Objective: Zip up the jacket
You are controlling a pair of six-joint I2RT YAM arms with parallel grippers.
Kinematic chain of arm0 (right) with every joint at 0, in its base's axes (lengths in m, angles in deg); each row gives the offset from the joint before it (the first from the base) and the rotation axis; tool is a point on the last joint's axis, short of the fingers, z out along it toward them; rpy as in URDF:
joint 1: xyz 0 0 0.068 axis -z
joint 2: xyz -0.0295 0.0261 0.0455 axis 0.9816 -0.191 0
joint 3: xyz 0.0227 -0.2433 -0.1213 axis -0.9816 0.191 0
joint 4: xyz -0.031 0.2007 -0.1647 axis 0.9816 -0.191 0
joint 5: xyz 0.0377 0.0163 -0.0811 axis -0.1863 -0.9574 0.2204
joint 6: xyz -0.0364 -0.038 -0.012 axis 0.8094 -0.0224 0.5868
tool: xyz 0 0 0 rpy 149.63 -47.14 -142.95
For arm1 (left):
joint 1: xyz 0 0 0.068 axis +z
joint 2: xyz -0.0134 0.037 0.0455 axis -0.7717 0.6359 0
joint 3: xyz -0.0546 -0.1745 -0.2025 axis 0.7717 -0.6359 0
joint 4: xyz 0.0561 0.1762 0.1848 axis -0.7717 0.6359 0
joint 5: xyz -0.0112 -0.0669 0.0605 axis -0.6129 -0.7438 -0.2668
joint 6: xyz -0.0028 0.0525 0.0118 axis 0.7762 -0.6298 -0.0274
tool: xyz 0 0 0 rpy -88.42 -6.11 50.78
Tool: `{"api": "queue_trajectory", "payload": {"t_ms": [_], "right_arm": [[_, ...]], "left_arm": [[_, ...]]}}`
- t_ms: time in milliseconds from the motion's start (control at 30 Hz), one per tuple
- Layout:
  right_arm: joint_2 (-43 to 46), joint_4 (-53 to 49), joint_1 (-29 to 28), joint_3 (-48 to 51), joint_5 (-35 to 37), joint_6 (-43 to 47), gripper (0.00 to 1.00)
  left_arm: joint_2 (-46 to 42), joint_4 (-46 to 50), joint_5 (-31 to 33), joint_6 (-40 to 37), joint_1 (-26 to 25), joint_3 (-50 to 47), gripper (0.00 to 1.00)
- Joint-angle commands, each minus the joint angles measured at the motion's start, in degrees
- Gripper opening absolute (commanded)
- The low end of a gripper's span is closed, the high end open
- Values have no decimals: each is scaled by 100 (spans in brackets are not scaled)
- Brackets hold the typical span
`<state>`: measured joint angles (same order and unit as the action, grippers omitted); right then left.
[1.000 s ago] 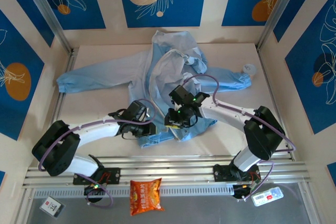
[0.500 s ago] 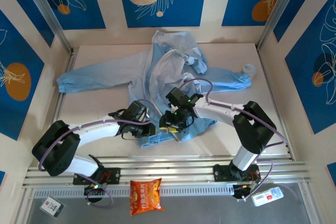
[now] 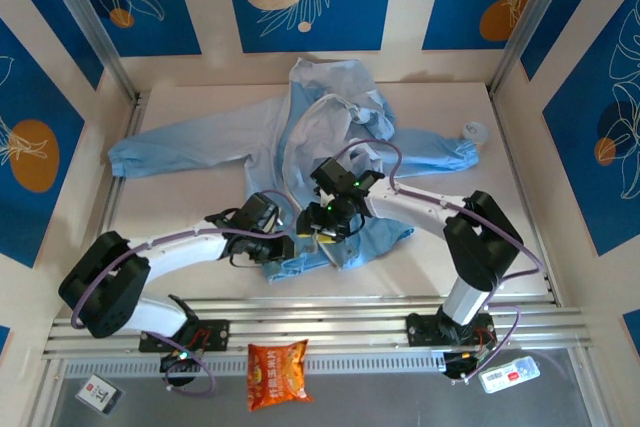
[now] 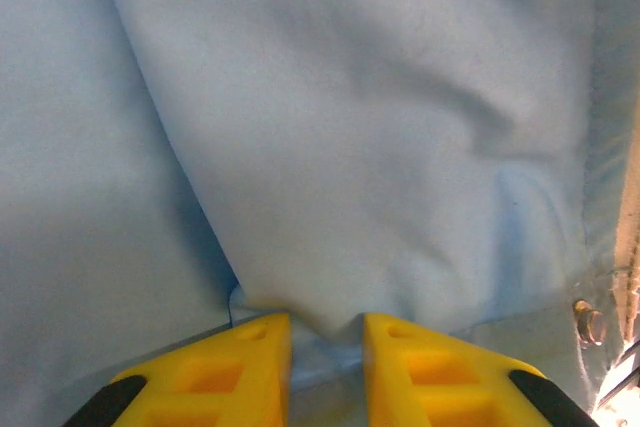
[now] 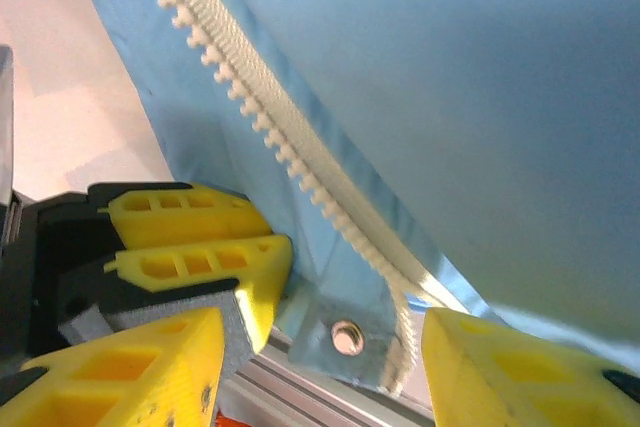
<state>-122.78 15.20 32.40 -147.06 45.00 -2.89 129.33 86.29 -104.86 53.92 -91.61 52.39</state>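
The light-blue jacket (image 3: pixel 215 142) lies spread on the table, sleeves out to both sides and hood at the back. My left gripper (image 3: pixel 283 244) is shut on a fold of fabric near the hem; in the left wrist view the cloth (image 4: pixel 350 127) bunches between the yellow fingers (image 4: pixel 230 367). My right gripper (image 3: pixel 312 230) hovers just right of it, open. In the right wrist view its jaws stand wide on either side of the jacket's bottom corner with a metal snap (image 5: pixel 347 337) and the end of the whitish zipper strip (image 5: pixel 300 177). The left gripper's fingers (image 5: pixel 200 237) sit close beside.
An aluminium rail (image 3: pixel 320 322) runs along the table's near edge. An orange snack bag (image 3: pixel 277 372), a card (image 3: pixel 97 392) and a small packet (image 3: pixel 508 374) lie in front of it. A white round object (image 3: pixel 473 131) sits beside the right cuff. Walls enclose the table.
My right gripper has opened and shifted left and slightly back, closer to the left gripper. The left gripper keeps its hold and has barely moved.
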Motion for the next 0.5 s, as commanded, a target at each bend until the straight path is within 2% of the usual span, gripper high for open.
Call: {"api": "queue_trajectory", "payload": {"t_ms": [0,233,367,467], "right_arm": [[433,-442,-79,-25,353,98,55],[652,316,-117,716,-35,-509,38],[463,669,-166,869,-225,-722,37],[297,811,-169,877,-263,-745,44]], "left_arm": [[-93,80,-8,-13,24,-55,24],[-177,17,-18,61,27,-212,24],[-201,-8,-21,80,24,-255,24],[-227,14,-21,70,27,-268,24]]}}
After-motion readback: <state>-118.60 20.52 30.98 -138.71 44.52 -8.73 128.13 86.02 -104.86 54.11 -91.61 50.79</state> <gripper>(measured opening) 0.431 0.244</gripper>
